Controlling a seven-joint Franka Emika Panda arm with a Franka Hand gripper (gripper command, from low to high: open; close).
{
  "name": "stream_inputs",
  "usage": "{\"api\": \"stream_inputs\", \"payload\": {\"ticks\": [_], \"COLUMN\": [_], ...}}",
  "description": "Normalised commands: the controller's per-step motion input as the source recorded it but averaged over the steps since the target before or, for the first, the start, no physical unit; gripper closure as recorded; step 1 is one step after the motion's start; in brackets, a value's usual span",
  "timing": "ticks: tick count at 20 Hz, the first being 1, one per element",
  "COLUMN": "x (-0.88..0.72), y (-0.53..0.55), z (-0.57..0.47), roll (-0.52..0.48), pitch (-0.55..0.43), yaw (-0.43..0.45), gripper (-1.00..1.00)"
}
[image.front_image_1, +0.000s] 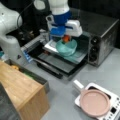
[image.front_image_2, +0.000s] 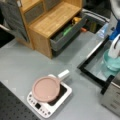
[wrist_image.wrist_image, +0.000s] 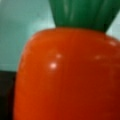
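Pink pan (image.front_image_1: 95, 102) nearest, at a front view's bottom right, resting on white cooker (image.front_image_1: 113, 108), handle pointing up-left. Stands well apart from everything else in play. Wooden cabinet (image.front_image_1: 20, 87) at bottom left; in a front view its grey drawer (image.front_image_2: 67, 31) hangs pulled out, with small coloured items inside, too blurred to name.

Further back, oven door (image.front_image_1: 57, 63) lies folded down flat. Teal bowl (image.front_image_1: 67, 48) sits on a tray at the mouth of the oven (image.front_image_1: 102, 35), above that door. Shows also at a front view's right edge (image.front_image_2: 111, 62).

Directly over the bowl: gripper (image.front_image_1: 65, 37), pointing down, blue-and-white body above. Appears clamped on orange carrot (image.front_image_1: 66, 39), fingers themselves not visible. Fills the wrist view (wrist_image.wrist_image: 65, 75), green top (wrist_image.wrist_image: 82, 12) upward, teal behind it. Carrot just above the bowl or at its rim; cannot tell whether touching.

Judgement on progress: carrot in hand and lined up with the bowl, door already down. Not yet lying free in the bowl; grip not let go. Silver oven body farthest, knobs on its front face, at the right end.
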Motion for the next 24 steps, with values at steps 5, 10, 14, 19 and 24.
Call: {"api": "stream_inputs", "payload": {"ticks": [5, 10, 14, 19, 24], "x": [-0.18, -0.18, -0.14, -0.08, -0.03], "y": [-0.09, -0.17, -0.16, -0.14, -0.10], "z": [-0.04, -0.11, -0.14, -0.10, -0.05], "roll": [0.176, 0.178, 0.189, 0.194, 0.172], "pitch": [-0.107, -0.102, -0.082, -0.076, -0.054], "yaw": [-0.131, -0.136, -0.120, -0.118, -0.093], "gripper": [-1.00, -1.00, -1.00, -1.00, -1.00]}}
